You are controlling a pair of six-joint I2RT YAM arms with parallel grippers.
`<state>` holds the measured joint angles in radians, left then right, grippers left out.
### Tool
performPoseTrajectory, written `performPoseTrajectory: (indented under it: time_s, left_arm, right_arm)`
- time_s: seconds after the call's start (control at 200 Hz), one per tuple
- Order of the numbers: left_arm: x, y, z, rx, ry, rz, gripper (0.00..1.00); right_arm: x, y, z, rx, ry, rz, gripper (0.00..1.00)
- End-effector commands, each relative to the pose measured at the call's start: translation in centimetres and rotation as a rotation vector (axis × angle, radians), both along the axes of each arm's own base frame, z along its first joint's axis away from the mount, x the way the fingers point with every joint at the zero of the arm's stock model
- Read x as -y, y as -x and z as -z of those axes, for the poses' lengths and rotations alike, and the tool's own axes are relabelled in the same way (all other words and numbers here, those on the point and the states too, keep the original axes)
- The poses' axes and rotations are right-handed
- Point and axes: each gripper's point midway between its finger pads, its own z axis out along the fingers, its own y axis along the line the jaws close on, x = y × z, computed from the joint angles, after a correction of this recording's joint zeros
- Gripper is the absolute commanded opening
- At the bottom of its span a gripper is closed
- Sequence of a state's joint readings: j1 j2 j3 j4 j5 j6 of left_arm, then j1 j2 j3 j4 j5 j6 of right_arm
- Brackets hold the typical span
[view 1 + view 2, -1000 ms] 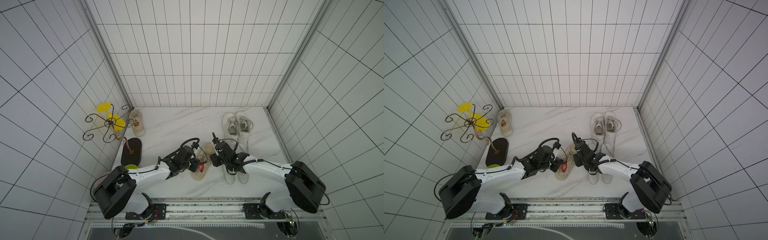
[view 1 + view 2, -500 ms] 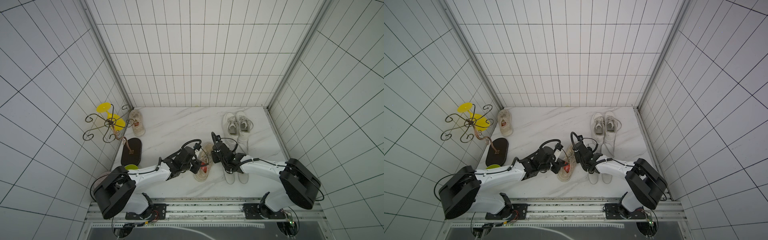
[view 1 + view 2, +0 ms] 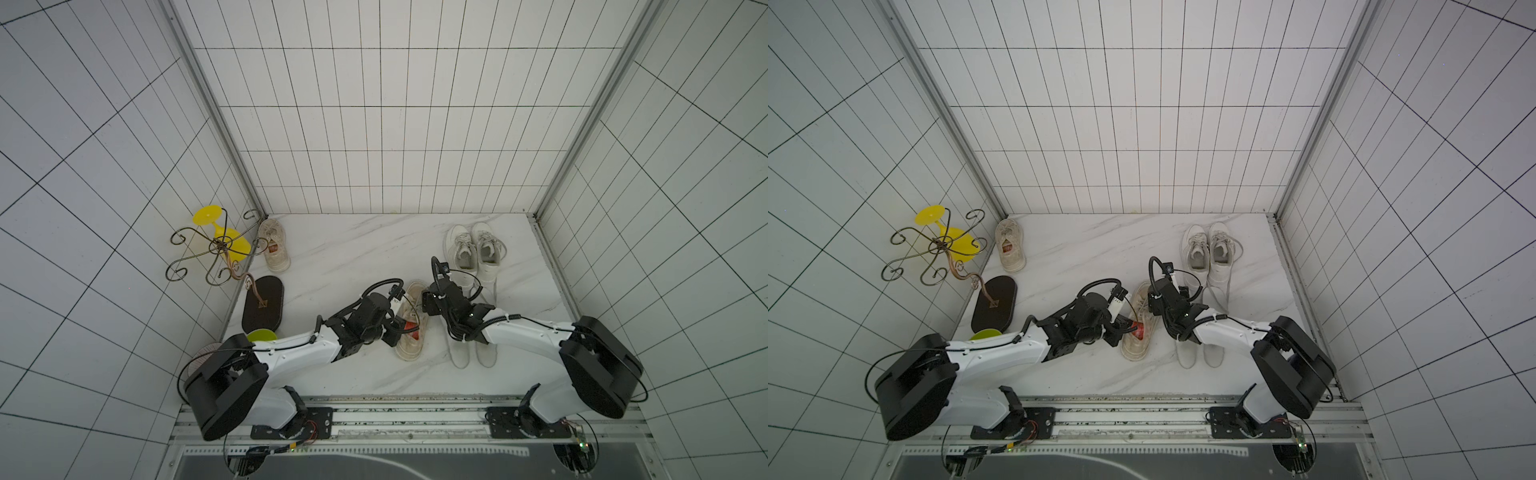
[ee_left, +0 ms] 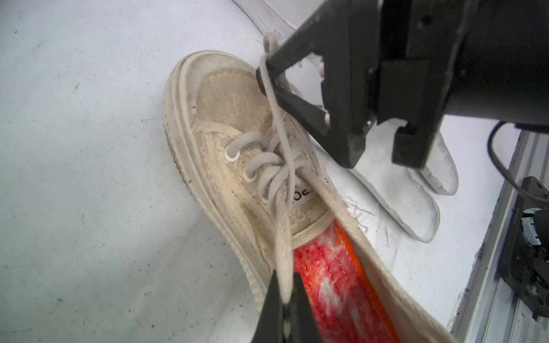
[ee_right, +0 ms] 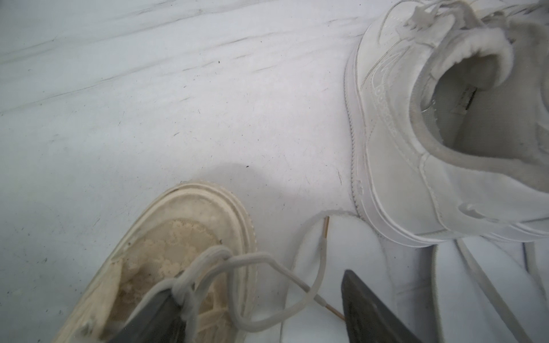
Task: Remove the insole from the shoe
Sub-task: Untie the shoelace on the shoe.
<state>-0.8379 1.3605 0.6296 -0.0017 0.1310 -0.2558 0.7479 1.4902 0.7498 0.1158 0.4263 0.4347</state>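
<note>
A worn beige canvas shoe [image 3: 409, 349] [image 3: 1136, 351] [image 4: 231, 118] lies on the marble floor between my two arms. Its red insole [image 4: 326, 282] [image 3: 1139, 331] shows inside the opening. My left gripper [image 4: 284, 279] [image 3: 400, 332] is shut on the beige edge of the shoe's upper beside the insole. My right gripper [image 5: 261, 311] [image 3: 426, 303] is open above the shoe's toe [image 5: 190, 219]. A loop of the shoelace [image 5: 267, 258] hangs over one of its fingers [image 5: 157, 317]. The other finger [image 5: 365, 303] hovers over a loose white insole.
Two white insoles [image 3: 473, 355] [image 4: 410, 205] lie just right of the shoe. A pair of white sneakers [image 3: 473, 251] [image 5: 416, 154] stands behind them. At the left wall are another beige shoe [image 3: 274, 245] and a wire stand [image 3: 216, 249] with yellow glasses on a dark oval base [image 3: 264, 309].
My right gripper has slid in over the shoe's toe and its jaws have opened wider. My left gripper has stayed shut on the shoe's edge.
</note>
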Motion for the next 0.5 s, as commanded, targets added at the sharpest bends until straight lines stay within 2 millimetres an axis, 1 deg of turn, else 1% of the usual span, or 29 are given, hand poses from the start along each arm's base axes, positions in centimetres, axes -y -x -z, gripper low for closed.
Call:
performPoseTrajectory:
  time_s: [0.0, 0.08, 0.165, 0.26, 0.285, 0.385, 0.435, 0.495]
  left_arm:
    - [1.5, 0.9, -2.2, 0.045, 0.065, 0.082, 0.0]
    - [1.4, 0.8, -2.2, 0.049, 0.063, 0.076, 0.0]
    - [1.3, 0.7, -2.3, 0.056, 0.059, 0.067, 0.0]
    - [1.3, 0.7, -2.3, 0.057, 0.059, 0.066, 0.0]
    - [1.3, 0.6, -2.4, 0.057, 0.06, 0.064, 0.0]
    - [1.1, 0.4, -2.1, 0.061, 0.046, 0.049, 0.0]
    - [1.0, 0.4, -2.1, 0.061, 0.045, 0.048, 0.0]
    - [1.0, 0.4, -2.2, 0.064, 0.049, 0.047, 0.0]
  right_arm:
    - [2.4, -2.3, -3.6, 0.106, -0.072, 0.14, 0.82]
    - [3.8, -2.7, -3.5, 0.095, -0.066, 0.181, 0.84]
    - [4.0, -2.7, -3.3, 0.081, -0.064, 0.162, 0.84]
    - [1.9, -1.9, -2.6, 0.059, -0.09, 0.044, 0.84]
    - [0.7, -1.4, -2.3, 0.045, -0.1, -0.013, 0.84]
    - [-2.3, 0.8, -1.1, 0.022, -0.086, -0.141, 0.85]
    - [-3.0, 1.7, 0.0, -0.007, -0.092, -0.169, 0.85]
    - [-2.8, 2.3, 1.6, -0.044, -0.103, -0.16, 0.85]
